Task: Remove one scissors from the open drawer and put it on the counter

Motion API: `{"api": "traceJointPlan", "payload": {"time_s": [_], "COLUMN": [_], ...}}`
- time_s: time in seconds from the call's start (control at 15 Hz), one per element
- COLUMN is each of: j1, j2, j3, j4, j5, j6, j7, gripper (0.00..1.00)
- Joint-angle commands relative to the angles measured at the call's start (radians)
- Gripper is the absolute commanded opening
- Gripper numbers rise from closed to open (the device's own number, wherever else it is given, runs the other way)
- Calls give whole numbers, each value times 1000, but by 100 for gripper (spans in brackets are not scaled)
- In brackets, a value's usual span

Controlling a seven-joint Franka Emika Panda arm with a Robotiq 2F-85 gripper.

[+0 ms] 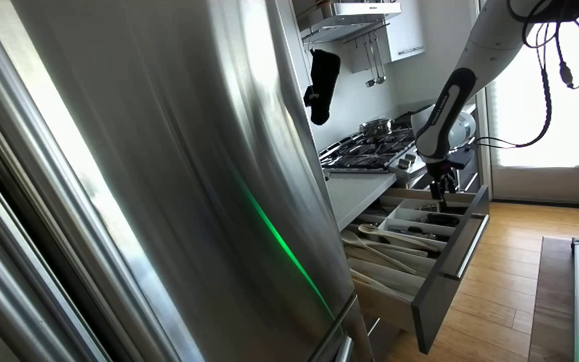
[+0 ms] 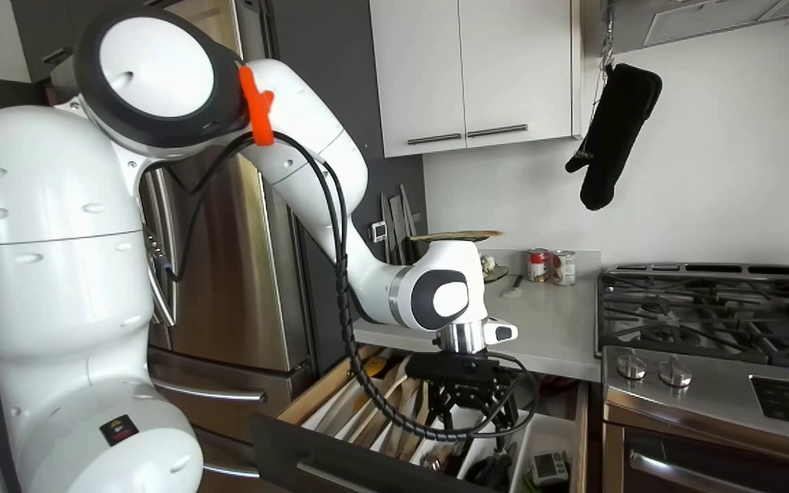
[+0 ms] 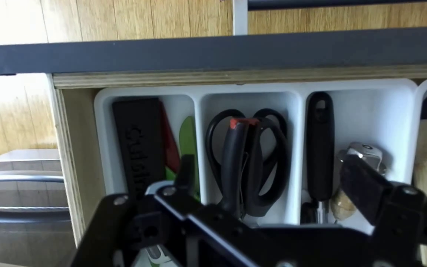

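Jaws spread wide, gripping nothing, pointing down over the pulled-out drawer (image 1: 432,301). Wrist view: likely target is the upper scissors (image 3: 252,178), black handles with red at the end, lying in a compartment of the white tray (image 3: 272,88), on top of what looks like a lower pair (image 3: 209,141) with looped black handles. Blades hidden from view. The upper scissors lies nearer the jaw over the compartment with the lettered black object (image 3: 137,144) than the jaw over the one with the black-handled tool (image 3: 320,148); a slight sideways correction seems wanted. Handling, as judged: stiff, fairly light, not fragile; smooth handles may slip or twist, and the two grips may flex together when squeezed. Best hold: across both grips, low toward the pivot, clear of the loops beneath, which could snag and come up too. Height of the jaws above the handles: cannot tell. Destination: the pale worktop (image 2: 559,315) beside the hob (image 2: 699,322); scissors not yet lifted.
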Motion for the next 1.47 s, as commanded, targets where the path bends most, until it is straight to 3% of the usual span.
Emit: {"api": "traceJointPlan", "payload": {"time_s": [0.0, 0.4, 0.8, 1.4], "j1": [-14, -14, -21, -6], "j2": [83, 177, 260, 355], "j3": [15, 17, 40, 40], "j4": [32, 64, 88, 134], "j5": [-67, -47, 5, 3], "j6": [60, 181, 278, 283], "j7": [94, 131, 119, 148], "gripper": [100, 70, 74, 63]}}
